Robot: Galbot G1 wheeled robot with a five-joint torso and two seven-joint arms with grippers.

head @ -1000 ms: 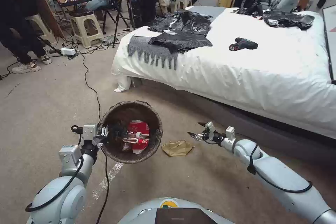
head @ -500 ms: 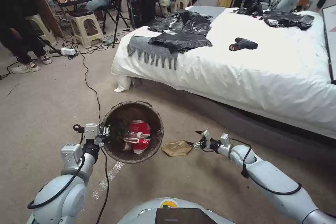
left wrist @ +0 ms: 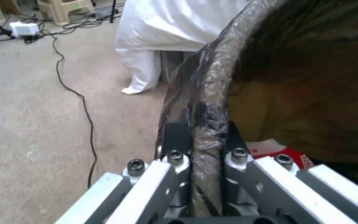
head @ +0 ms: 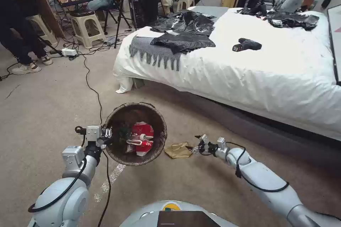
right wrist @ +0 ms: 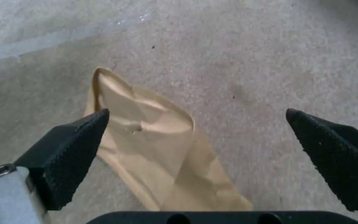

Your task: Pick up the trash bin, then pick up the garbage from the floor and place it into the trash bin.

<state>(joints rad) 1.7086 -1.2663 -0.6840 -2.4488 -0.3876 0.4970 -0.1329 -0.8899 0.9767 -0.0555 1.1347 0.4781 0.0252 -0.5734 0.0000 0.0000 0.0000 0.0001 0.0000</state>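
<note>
The outer wall of the small round bin (head: 158,138), lined with a dark brown bag folded over its rim, is hidden in the head view, where mainly the lined interior is seen. Its rim is clamped between the closed fingers of the left gripper (head: 106,135); in the left wrist view the bag-covered rim (left wrist: 206,124) is seen pinched between the two fingers (left wrist: 175,140) of that gripper (left wrist: 204,137). The bin is held just beside a crumpled brown paper bag (head: 178,150) lying flat on the grey carpeted floor (head: 46,106). Inside the bin, red-and-white wrappers (head: 142,138) are seen among other pieces too dark to be identified. The right gripper (head: 196,142) is placed at the paper bag's edge with its jaws spread wide and nothing held. In the right wrist view the paper bag (right wrist: 162,149) is partly covered by one black textured finger (right wrist: 69,146) of the right gripper (right wrist: 197,119) and cut off at the picture's edge; contact cannot be judged. A white-sheeted bed (head: 255,74) stands behind.
</note>
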